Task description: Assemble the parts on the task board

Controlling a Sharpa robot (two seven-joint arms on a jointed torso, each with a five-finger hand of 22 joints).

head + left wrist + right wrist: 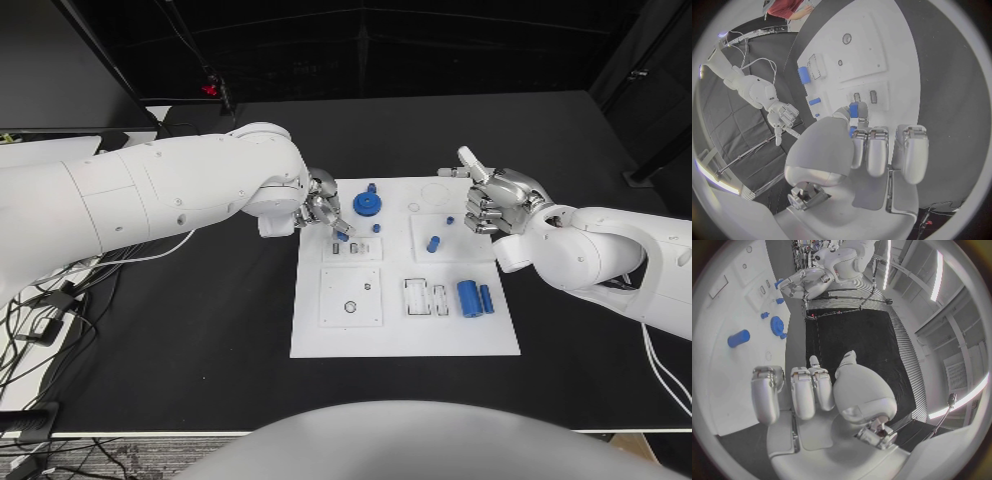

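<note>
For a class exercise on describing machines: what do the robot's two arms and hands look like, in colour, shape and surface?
Both arms are glossy white with rounded, bulbous shells and small dark screw holes. The left arm looks thick and smooth; the right arm is similar. Each ends in a silver metallic hand: left hand, right hand. The fingers are blocky, segmented and rounded at the tips.
</note>
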